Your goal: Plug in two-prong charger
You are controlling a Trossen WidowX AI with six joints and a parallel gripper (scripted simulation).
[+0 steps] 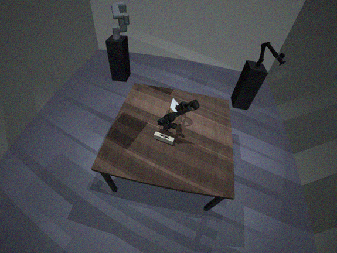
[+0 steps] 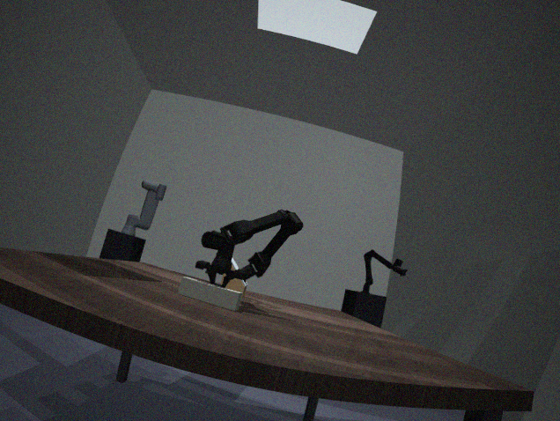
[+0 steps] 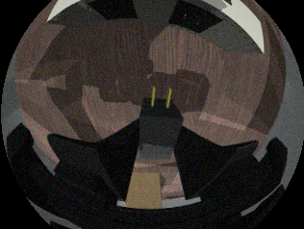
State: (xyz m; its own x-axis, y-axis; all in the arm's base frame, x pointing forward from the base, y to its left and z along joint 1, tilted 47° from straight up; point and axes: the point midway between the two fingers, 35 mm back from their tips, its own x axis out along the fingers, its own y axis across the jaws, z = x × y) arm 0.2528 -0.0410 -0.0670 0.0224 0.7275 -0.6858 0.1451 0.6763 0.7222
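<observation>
Holding the charger (image 3: 161,130) by its sides, my jaws stand partly open, closed down to the width of its dark body. Its two yellow prongs (image 3: 153,96) stick out beyond the jaws, side by side and bare; in the wrist view they are outside the outlets. I can't pick out the charger in the top or exterior views

Around that, my black arm (image 1: 179,112) (image 2: 267,220) bends down so that the jaws hang close to the pale power strip (image 1: 163,138) (image 2: 210,293) (image 3: 252,30), which sits on the wooden counter (image 1: 189,168) (image 2: 271,335) (image 3: 192,48). I see its dark outlets at the edge of my wrist view

On the side of the jaws away from the strip, I have a tan piece (image 2: 235,284) (image 3: 144,190) with a white panel (image 1: 173,102). Farther out, well apart from the counter, a grey arm (image 1: 121,18) (image 2: 149,208) and another black arm (image 1: 269,46) (image 2: 369,271) stand on dark pedestals
</observation>
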